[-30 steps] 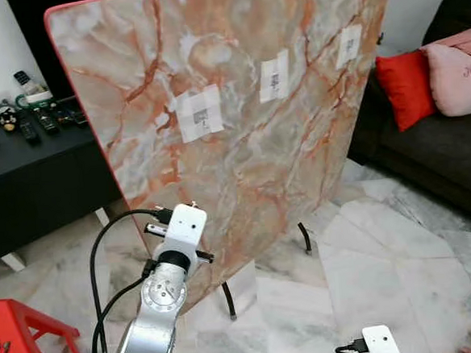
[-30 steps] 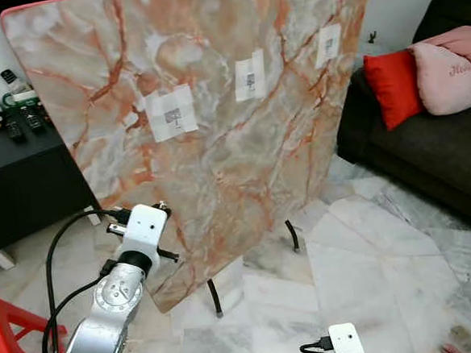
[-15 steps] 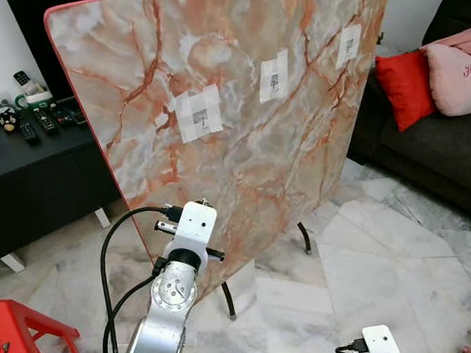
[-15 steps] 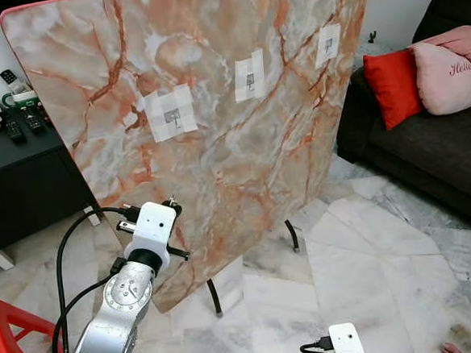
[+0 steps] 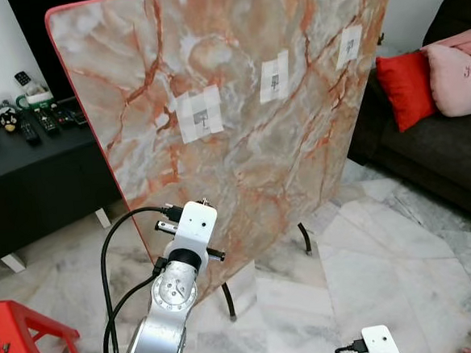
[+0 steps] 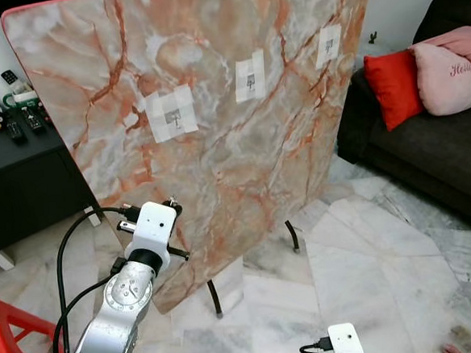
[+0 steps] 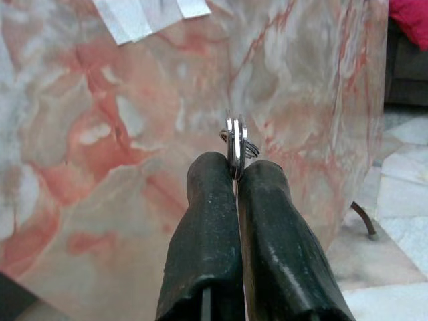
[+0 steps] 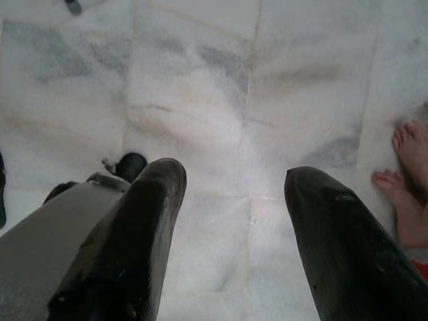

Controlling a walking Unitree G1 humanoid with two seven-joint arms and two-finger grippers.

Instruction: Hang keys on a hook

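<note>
The left gripper (image 7: 235, 175) is clamped on a small bunch of metal keys (image 7: 235, 144), its two long black fingers (image 7: 204, 227) pressed together with the thin silver key blades and ring standing up between the tips. The silver left arm (image 5: 168, 310) reaches up and forward from the lower left, with a white camera block at the wrist and black cables looping beside it, so the keys sit close in front of the lower part of a large marble-patterned board (image 5: 238, 103). The board is glossy, veined in orange, pink and grey, with rounded corners and a thin red edge; it leans upright on thin black metal legs (image 5: 304, 238). Three pale tape patches run across it, each holding a small hook (image 5: 203, 120); the nearest patch is above the keys.

The right gripper (image 8: 234, 194) hangs low and idle with its rubbery fingers spread wide over the pale marble floor (image 8: 200, 80). A person's bare foot (image 8: 408, 180) rests on the tiles near it.

A red stool (image 5: 20, 337) stands at the lower left. A dark sofa (image 5: 444, 154) with a red cushion (image 5: 403, 84) is at the right.
</note>
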